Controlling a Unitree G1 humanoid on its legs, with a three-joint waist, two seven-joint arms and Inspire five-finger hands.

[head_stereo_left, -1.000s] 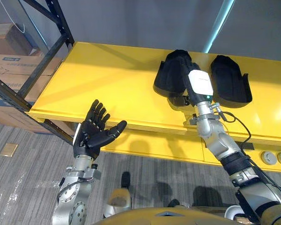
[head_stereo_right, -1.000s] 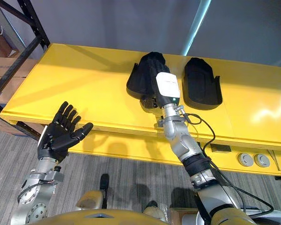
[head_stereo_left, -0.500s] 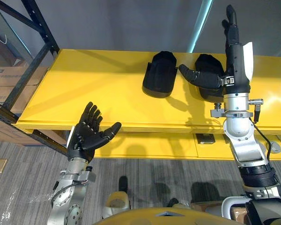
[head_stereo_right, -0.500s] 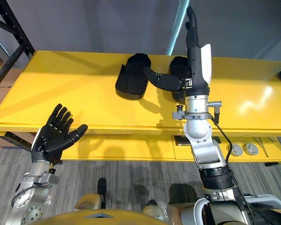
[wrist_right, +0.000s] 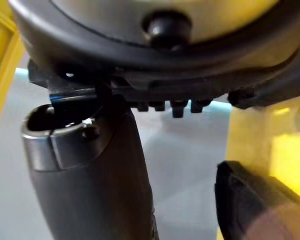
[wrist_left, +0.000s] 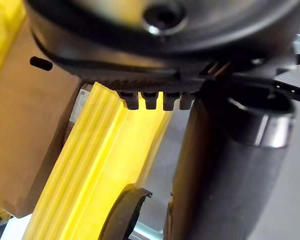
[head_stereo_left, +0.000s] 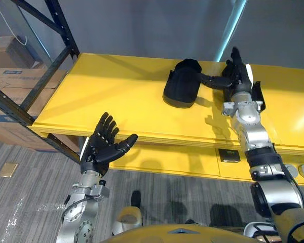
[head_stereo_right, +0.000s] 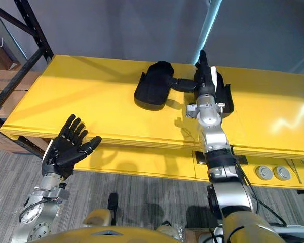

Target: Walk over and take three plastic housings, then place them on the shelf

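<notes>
Black moulded plastic housing (head_stereo_left: 181,85) lies on flat yellow shelf board (head_stereo_left: 111,96), long axis running front to back, slightly slanted. Second black plastic housing (head_stereo_right: 225,97) lies near it, partly behind right hand (head_stereo_right: 202,78). Right hand stands between both, fingers straight and pointing forward, holding nothing. Thumb stretches sideways toward first housing; tip touching or just short, cannot tell. Left hand (head_stereo_left: 102,148) spread flat, palm inward, empty, below shelf's front edge, well apart from both housings. Judgement: right hand far nearer; two of three seem placed.
</notes>
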